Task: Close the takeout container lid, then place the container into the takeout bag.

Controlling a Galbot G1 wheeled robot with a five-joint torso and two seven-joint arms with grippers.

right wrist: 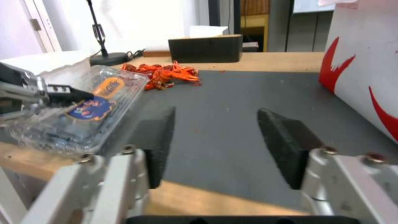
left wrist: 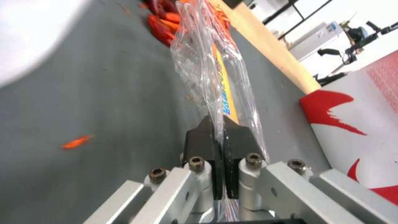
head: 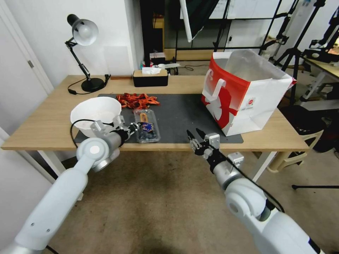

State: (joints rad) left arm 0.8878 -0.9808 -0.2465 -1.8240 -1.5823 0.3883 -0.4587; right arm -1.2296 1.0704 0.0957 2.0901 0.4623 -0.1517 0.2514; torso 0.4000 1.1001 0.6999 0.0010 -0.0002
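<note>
Left tool [head: 133,127] reaching in from the near-left edge of the wooden surface [head: 46,121], black pads [left wrist: 207,137] pressed together on the thin clear plastic rim of the lid [left wrist: 207,62] of the small clear plastic hinged takeout container [head: 146,125]. Container lying on the dark grey mat [head: 180,113], near its front-left corner, just beside the big white round bowl [head: 95,111]. Dark mat visible through the plastic, with a blue and orange label on top (lettering too small to read). Whether the lid is fully snapped down: cannot tell.

Right tool [head: 196,135] hovering at the front edge of the surface, near the middle, well apart from the container and touching nothing. Its two dark foam pads [right wrist: 161,137] spread wide, mat showing between them.

Large red and white paper takeout bag [head: 247,91] standing upright on the right part of the mat, mouth open at the top, one white strap handle hanging down its red side. Well apart from the container, to its right.

Heap of orange-red strips [head: 137,100] on the mat just behind the container. Black tissue box [head: 150,77] at the far edge of the surface, black desk lamp [head: 83,53] at the far-left corner.
</note>
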